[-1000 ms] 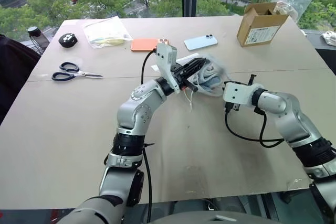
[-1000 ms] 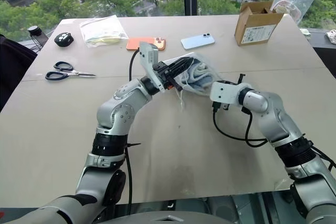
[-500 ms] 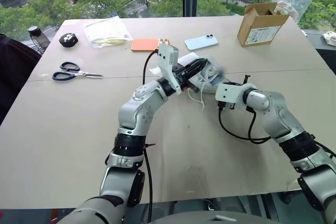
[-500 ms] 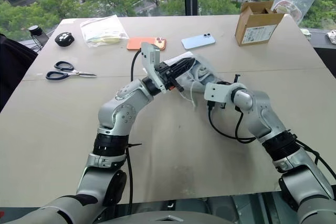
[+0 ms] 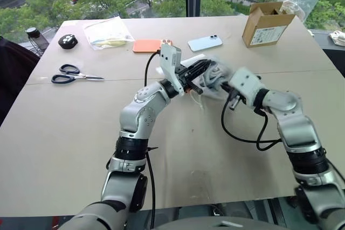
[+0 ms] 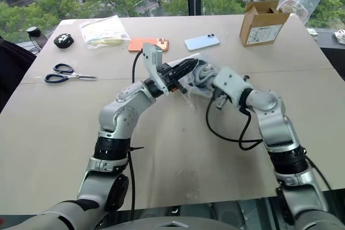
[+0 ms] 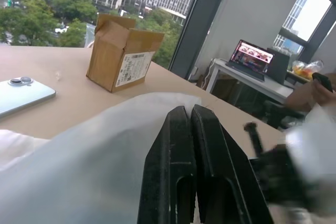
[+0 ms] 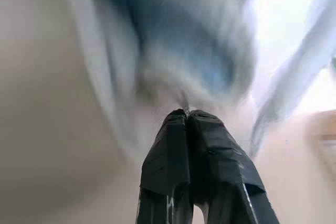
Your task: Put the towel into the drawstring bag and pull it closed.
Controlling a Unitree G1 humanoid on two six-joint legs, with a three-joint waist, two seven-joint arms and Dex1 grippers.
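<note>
Left eye view, drawstring bag [image 5: 214, 77]: thin, translucent white, lifted off the table [image 5: 64, 133] near its middle, between the two grippers.
Towel [image 5: 211, 75]: light blue, seen through the bag's film, inside the bag; in the right wrist view it is a blurred blue mass [image 8: 184, 51] just ahead of the fingertips.
Cord [image 5: 197, 96]: a white strand hangs from the bag's underside, beside the left gripper.
Left gripper [image 5: 200, 70]: against the bag's near-left edge; jaws pressed together with the bag's film pinched between them, as the left wrist view shows [image 7: 190, 111].
Right gripper [image 8: 185, 113]: at the bag's right side, fingers fully together; whether they pinch cord or film I cannot tell because of blur.
Blue phone [image 5: 205, 42]: lies flat just behind the bag.
Orange phone [image 5: 151, 45]: behind the bag and to its left, beside the blue phone.
Clear zip bag [image 5: 109, 31]: yellow contents, farther left of the orange phone, well apart from the drawstring bag.
Cardboard box [image 5: 265, 23]: open top, behind and to the right of the bag, near the table's far edge.
Scissors [image 5: 75, 74]: black-handled, well to the bag's left.
Small black round object [image 5: 68, 41]: behind the scissors, near the zip bag.
Dark bottle [image 5: 39, 38]: off the table's far-left corner, farthest from the bag.
</note>
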